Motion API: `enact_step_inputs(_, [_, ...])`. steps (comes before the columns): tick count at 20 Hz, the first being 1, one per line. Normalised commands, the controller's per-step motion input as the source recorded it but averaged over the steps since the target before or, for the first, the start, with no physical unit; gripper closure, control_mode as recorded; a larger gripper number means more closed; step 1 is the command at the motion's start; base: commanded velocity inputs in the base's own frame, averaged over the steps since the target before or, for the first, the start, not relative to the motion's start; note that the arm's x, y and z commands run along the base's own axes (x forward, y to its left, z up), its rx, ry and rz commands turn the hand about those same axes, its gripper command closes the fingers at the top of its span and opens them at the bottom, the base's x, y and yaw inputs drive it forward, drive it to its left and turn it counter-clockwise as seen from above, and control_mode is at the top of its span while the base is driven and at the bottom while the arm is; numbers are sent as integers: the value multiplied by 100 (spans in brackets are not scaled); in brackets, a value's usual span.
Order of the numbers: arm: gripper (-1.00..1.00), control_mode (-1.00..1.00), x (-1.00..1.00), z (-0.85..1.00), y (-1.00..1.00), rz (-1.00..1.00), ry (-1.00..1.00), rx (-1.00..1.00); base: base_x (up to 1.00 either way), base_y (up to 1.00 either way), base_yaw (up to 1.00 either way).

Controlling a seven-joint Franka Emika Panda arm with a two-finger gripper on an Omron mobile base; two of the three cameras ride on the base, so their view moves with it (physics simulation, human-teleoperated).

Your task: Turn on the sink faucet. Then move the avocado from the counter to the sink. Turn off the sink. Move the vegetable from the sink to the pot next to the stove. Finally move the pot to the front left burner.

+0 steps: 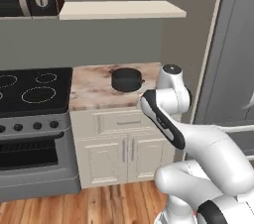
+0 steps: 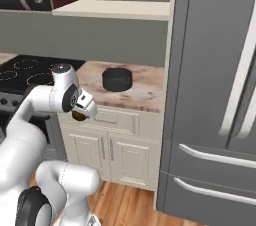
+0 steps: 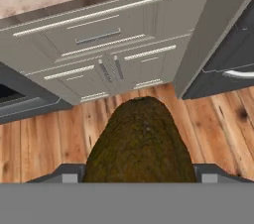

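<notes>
The fingers [image 2: 79, 115] are spread wide around the avocado [image 3: 140, 143], gripping it in the air in front of the cream cabinets [image 3: 99, 54], above the wooden floor [image 3: 44, 139]. At about 1 o'clock from them in the right base view, the pot [image 2: 117, 79] sits on the marbled surface [image 2: 145, 90], the stove [image 1: 32, 89] to its left.

The robot arm [image 1: 198, 143] was built of smooth, glossy white rounded shells, thick and tubular, swelling into bulbous housings at each bend. Dark, near-black bands and panels marked the joints, one running as a long curved stripe along a forearm link. A round grey cap with a dark rim topped one joint housing. The wrist ended in a small white block with dark details.
</notes>
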Motion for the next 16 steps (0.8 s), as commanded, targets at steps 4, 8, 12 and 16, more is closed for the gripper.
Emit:
enact_step_inputs(4, [100, 100, 0, 0, 0, 0, 0, 0, 20, 84, -3])
enact_step_inputs(8, [100, 100, 0, 0, 0, 0, 0, 0, 26, 83, -1])
enact_step_inputs(12, [100, 100, 0, 0, 0, 0, 0, 0, 49, 65, 0])
enact_step_inputs(16, [100, 100, 0, 0, 0, 0, 0, 0, 61, 44, 0])
